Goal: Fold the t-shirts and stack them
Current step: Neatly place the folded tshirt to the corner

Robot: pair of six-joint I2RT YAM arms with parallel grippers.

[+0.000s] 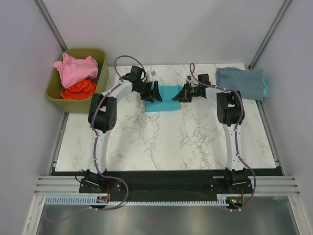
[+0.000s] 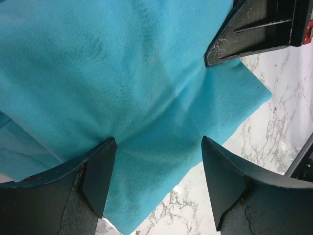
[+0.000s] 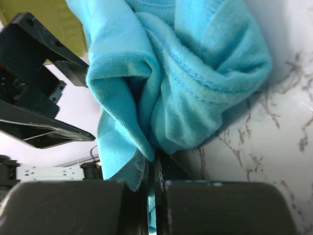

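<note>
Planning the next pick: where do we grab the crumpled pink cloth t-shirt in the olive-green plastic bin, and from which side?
Pinch a raised fold at the top of the pink cloth t-shirt, coming straight down from above. It lies bunched over the orange-red cloth t-shirt inside the olive-green plastic bin, whose walls likely block a side approach.
</note>
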